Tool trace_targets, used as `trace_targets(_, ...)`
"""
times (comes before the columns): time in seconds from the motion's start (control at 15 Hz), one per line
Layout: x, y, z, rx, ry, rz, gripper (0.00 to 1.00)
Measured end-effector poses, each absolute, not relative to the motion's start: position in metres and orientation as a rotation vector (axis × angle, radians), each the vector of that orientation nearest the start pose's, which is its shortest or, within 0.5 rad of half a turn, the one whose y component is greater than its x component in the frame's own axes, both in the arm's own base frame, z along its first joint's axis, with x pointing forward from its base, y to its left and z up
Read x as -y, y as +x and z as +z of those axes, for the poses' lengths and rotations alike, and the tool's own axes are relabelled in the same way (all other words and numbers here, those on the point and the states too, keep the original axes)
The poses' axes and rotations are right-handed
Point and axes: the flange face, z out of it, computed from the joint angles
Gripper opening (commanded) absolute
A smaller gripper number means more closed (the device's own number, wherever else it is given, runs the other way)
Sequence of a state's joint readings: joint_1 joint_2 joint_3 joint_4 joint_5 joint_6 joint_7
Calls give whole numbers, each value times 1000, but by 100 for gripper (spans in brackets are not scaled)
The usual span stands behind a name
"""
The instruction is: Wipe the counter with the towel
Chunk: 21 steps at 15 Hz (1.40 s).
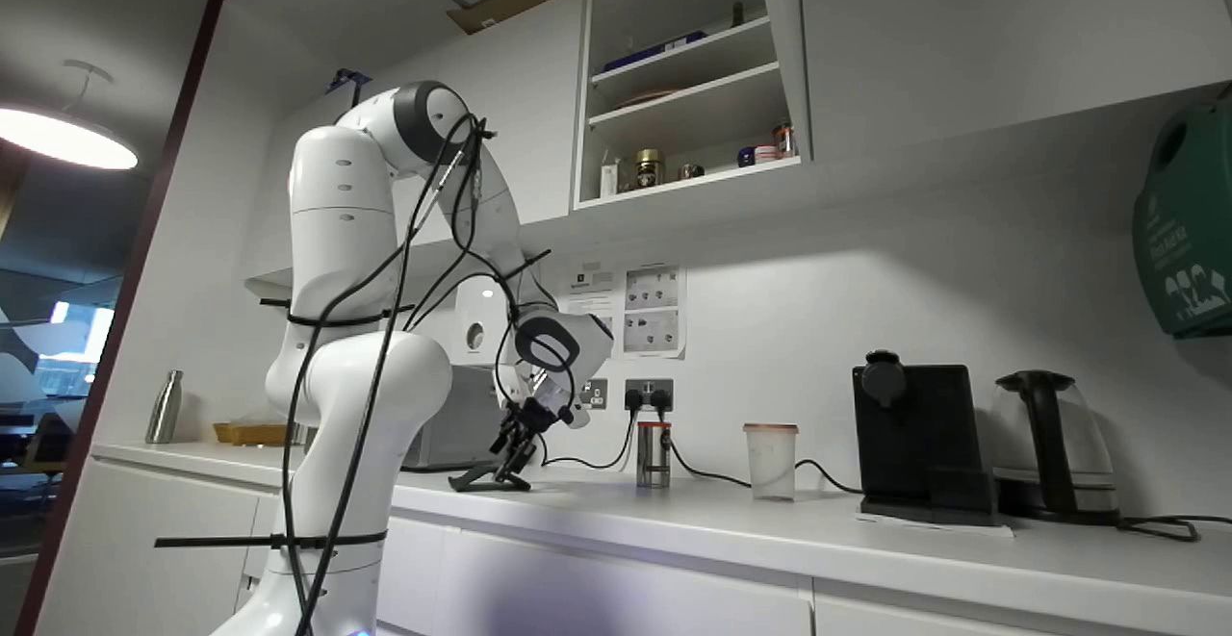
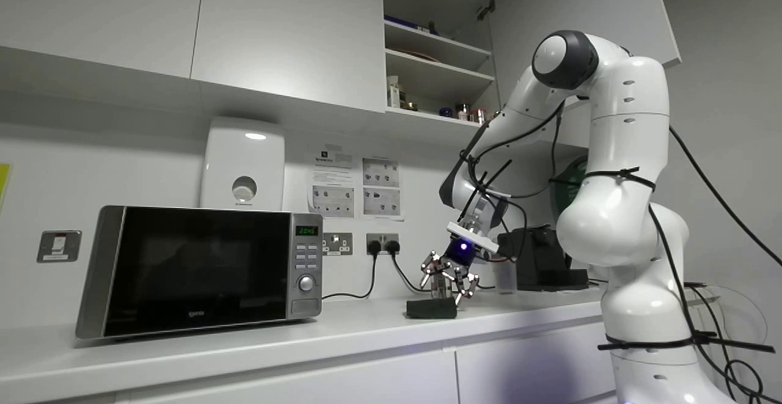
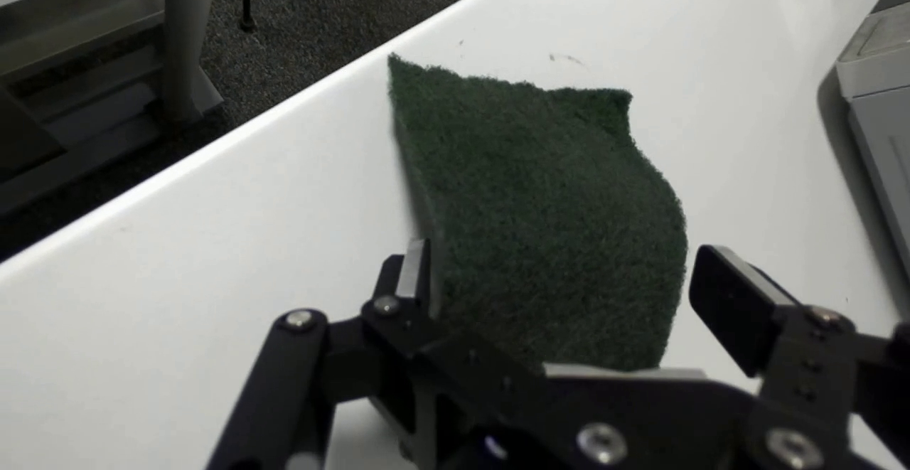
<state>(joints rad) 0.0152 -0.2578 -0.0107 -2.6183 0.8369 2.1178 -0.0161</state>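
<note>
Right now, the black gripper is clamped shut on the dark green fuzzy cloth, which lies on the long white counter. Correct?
Not shut: the wrist view shows the gripper open, its jaws well apart. The dark green cloth does lie on the white counter.

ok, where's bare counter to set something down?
Bare: counter between microwave and towel; also its front strip before the coffee machine and kettle, though depth is hard to judge. Crowded: at the towel, with open jaws hanging close to it, and the back, with canister, tub and cables.
</note>
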Motion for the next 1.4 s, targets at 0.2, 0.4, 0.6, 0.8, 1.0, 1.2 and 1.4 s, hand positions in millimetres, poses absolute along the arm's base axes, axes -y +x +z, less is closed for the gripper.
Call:
trace_targets(0.2, -33, 399, 329, -652, -2396, 263, 55)
trace_targets(0.4, -32, 399, 329, -659, -2399, 252, 31)
trace_targets(0.6, -32, 399, 328, -661, -2398, 253, 8)
trace_targets(0.8, -31, 398, 327, -664, -2398, 257, 0)
trace_targets(1.0, -30, 396, 325, -667, -2397, 263, 1)
trace_targets(1.2, -28, 395, 324, -655, -2421, 273, 1)
trace_targets(1.4, -19, 391, 323, -645, -2553, 349, 1)
